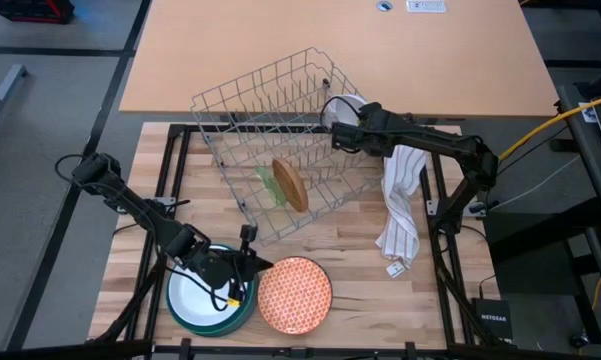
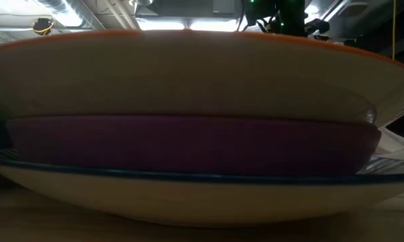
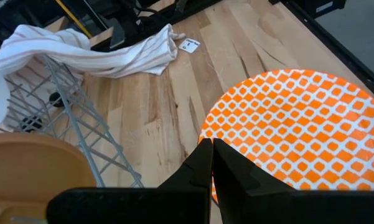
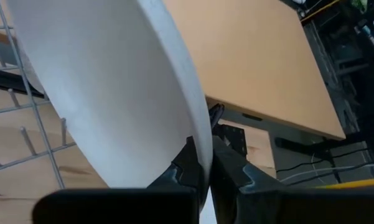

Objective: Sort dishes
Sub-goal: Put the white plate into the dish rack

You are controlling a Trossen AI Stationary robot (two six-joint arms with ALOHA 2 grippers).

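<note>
At the near edge of the worktop (image 1: 360, 290), toward its left corner, two dish stacks sit side by side, touching or nearly so: a teal bowl (image 1: 212, 299) holding a white plate (image 1: 198, 292), and to its right the orange-patterned plate (image 1: 294, 294), which the low view shows lying on a purple dish (image 2: 188, 144) and a white, blue-rimmed bowl (image 2: 188, 191). The left gripper (image 1: 248, 268) hangs over the teal bowl's right rim, its tip just at the edge of the orange-patterned plate; its fingers (image 3: 199, 171) are clenched together on nothing. Bare wood lies open between these stacks and the grey wire rack (image 1: 270, 140), which sits tilted across the far middle of the worktop, its far end over the tan table (image 1: 330, 50) behind. In the rack a brown dish (image 1: 291, 185) and a clear green dish (image 1: 270, 185) stand on edge. The right gripper (image 1: 342, 124) is at the rack's far right corner, grasping the rim of a white dish (image 4: 112, 93) held upright; whether the dish is clear of the wires is hard to tell. A white striped cloth (image 1: 402, 205) trails from the rack's right side toward the worktop's right edge, beneath the right arm, narrowing the room there.
</note>
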